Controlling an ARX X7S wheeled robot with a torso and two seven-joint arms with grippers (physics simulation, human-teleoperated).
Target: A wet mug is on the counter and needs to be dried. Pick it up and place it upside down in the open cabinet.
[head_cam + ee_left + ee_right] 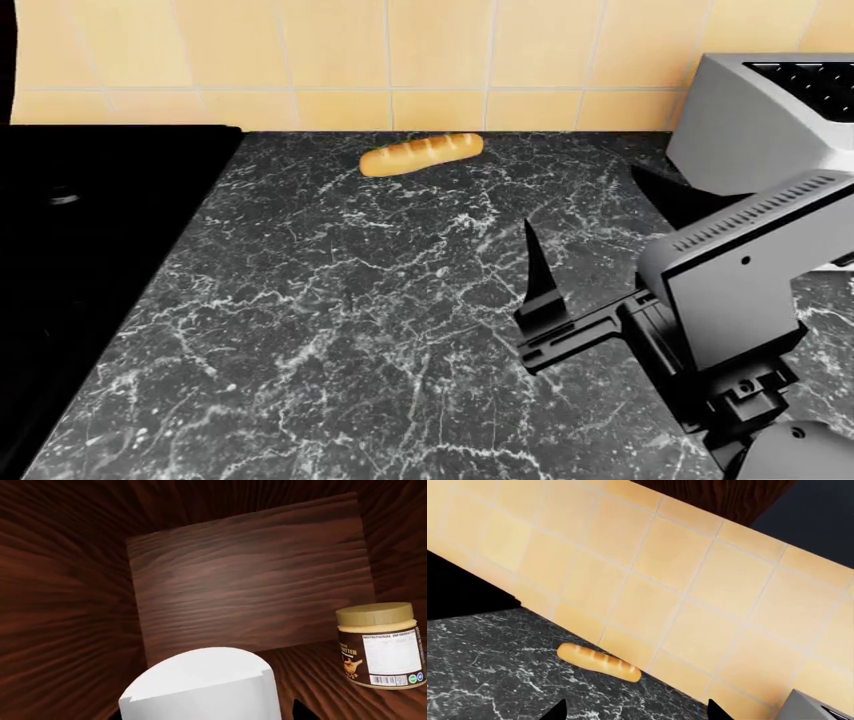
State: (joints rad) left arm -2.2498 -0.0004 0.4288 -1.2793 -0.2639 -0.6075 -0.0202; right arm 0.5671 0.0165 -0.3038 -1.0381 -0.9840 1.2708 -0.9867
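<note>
**A:** What's the setting?

**B:** A kitchen wall of pale yellow tiles [441, 60] rises behind the counter [387, 330], a dark marble slab with white veining. A black stovetop [80, 230] takes up the counter's left side, and a boxy grey toaster [767, 115] stands at its back right corner.

**A:** Anything else on the counter?

**B:** A small bread loaf [420, 153] lies near the back edge, close to the tiles, roughly midway between stovetop and toaster. The right wrist view shows it [598, 661] too, lying along the foot of the wall.

**A:** Where is the mug?

**B:** Not on the counter. The left wrist view looks into a dark wooden cabinet [247, 575], and the mug [203, 687] fills the near part of that picture, a plain white cylinder close to the camera. Its handle is hidden. Whether it touches the shelf, I cannot tell.

**A:** Is the left gripper grasping it?

**B:** I cannot tell; its fingers do not show clearly, and the arm is outside the head view.

**A:** Anything beside the mug?

**B:** A peanut butter jar [381, 645] with a tan lid stands upright on the cabinet shelf, apart from the mug.

**A:** And the right arm?

**B:** The right gripper [567, 300] hovers over the counter's right part, in front of the toaster, jaws spread and holding nothing.
</note>
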